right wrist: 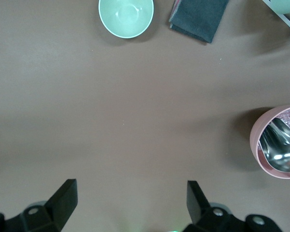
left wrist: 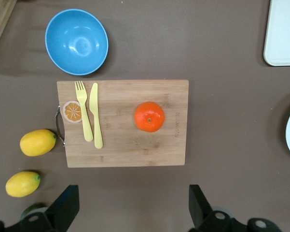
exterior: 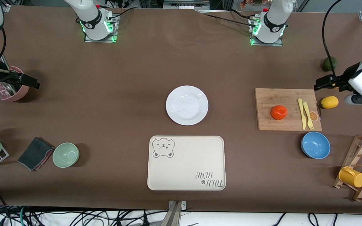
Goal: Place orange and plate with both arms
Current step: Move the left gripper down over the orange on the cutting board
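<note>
With both my grippers, left [left wrist: 130, 208] and right [right wrist: 130, 205], spread wide and holding nothing, the orange [exterior: 278, 112] sits on the board [exterior: 272, 97] at the plate's [exterior: 187, 105] three o'clock, round enough to roll from a careless pinch.

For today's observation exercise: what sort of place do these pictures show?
Probably a robotics lab staged as a kitchen table: arm bases bolted to the brown table, cables along its edge, and props such as the plate and an orange on a cutting board.
</note>
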Available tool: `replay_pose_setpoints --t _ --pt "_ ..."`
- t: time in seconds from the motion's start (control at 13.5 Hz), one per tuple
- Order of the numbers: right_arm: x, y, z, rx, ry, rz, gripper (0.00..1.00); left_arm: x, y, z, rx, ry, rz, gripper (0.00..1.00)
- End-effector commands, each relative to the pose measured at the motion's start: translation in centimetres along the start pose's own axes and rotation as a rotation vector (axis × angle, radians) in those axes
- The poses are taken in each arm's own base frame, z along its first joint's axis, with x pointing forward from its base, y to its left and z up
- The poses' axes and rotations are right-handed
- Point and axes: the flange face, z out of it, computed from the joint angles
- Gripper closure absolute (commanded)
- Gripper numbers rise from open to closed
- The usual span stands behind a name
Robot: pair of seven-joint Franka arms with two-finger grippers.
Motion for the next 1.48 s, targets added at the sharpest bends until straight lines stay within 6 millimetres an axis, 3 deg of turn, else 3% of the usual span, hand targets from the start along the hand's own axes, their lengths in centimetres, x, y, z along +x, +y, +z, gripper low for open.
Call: replay_pose_setpoints --t 0.0,0.22,0.59,0.74,1.41 --pt "-0.4 -0.1 -0.3 0.015 -0.004 0.001 0.0 -0.2 -0.2 4.5 -0.01 0.026 0.0 0.0" --pt "-0.5 -0.2 -0.3 0.014 -0.003 0.0 0.0 -0.1 -0.6 9.2 -0.008 0.043 -0.008 0.0" --pt "-0.5 -0.2 -0.3 0.015 -0.003 0.0 0.0 -0.2 -1.0 19.1 -0.003 0.111 -0.032 0.0" --pt "-0.5 -0.2 -0.3 0.015 -0.003 0.0 0.0 0.3 -1.1 21.7 0.0 0.121 -0.035 0.0" --pt "-0.4 -0.1 -0.3 0.015 -0.004 0.0 0.0 1.8 1.2 27.0 -0.038 0.122 -0.043 0.0"
